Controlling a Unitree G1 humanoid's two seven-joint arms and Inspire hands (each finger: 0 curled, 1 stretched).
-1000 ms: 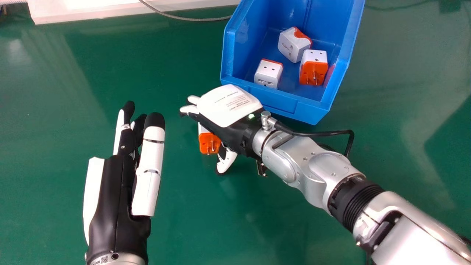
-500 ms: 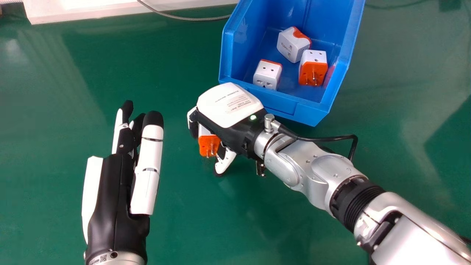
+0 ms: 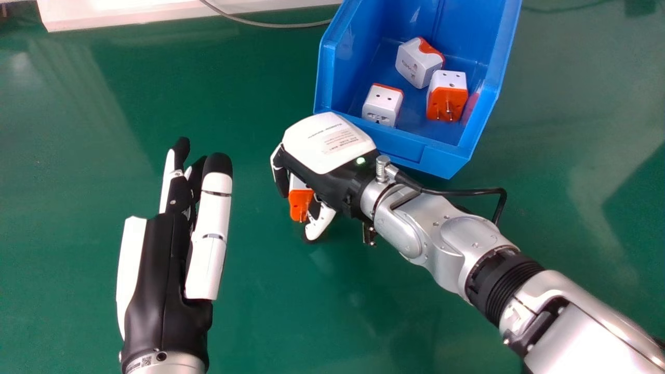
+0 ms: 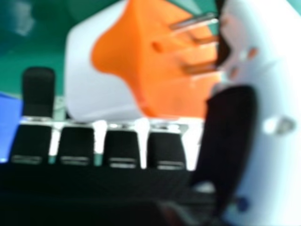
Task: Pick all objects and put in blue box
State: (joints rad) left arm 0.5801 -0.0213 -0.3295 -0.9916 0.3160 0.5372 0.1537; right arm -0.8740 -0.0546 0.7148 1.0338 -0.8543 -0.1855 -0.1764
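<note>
My right hand is beside the near left corner of the blue box, its fingers curled round a white and orange plug adapter with the thumb on the near side. In the right hand view, the adapter lies between the hand's fingers and thumb, its metal pins toward the thumb. Three similar adapters rest inside the box: one at the front left, one farther back and one at the right. At the left, my left hand is held with straight fingers over the table.
Green table surface surrounds both hands. A white panel lies along the far left edge, with a grey cable beside it. A black cable loops out from my right wrist.
The right hand's fingers have curled round the adapter, which has turned slightly and shifted a little to the right with the hand. The left hand has hardly moved.
</note>
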